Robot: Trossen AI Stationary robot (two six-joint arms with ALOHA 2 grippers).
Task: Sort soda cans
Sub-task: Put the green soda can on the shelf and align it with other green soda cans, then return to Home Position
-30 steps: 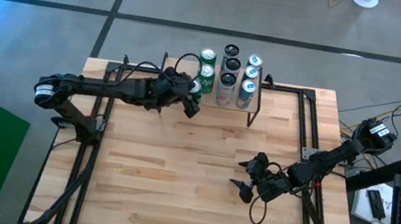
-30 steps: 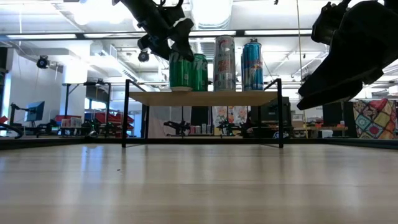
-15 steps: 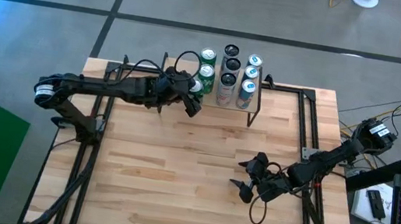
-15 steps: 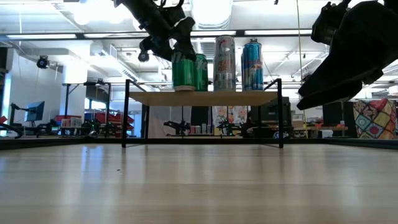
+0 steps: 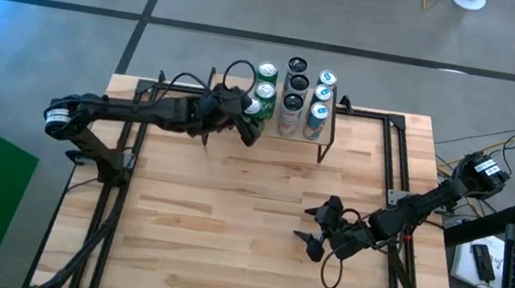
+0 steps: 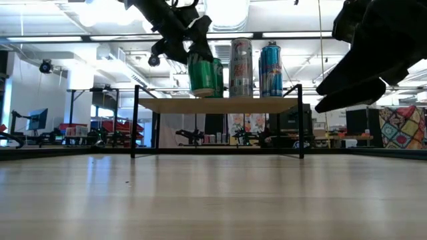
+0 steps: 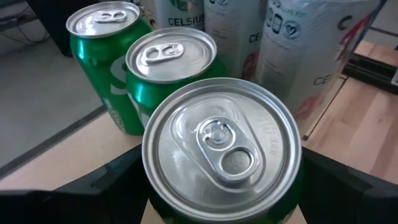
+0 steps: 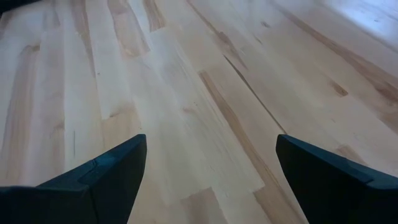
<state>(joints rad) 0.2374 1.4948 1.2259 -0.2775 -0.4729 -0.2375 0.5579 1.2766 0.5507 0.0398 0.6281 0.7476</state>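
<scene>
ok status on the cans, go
Left gripper shut on third green can at shelf. Right gripper open, empty, over table. Nothing in the way.

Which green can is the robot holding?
The front green can, nearest the table's middle. It sits between the left gripper fingers, tilted above the shelf; the other two green cans stand behind it.

Overhead and table-level cameras both see the raised shelf (image 5: 325, 133); the left wrist camera looks closely onto it.
</scene>
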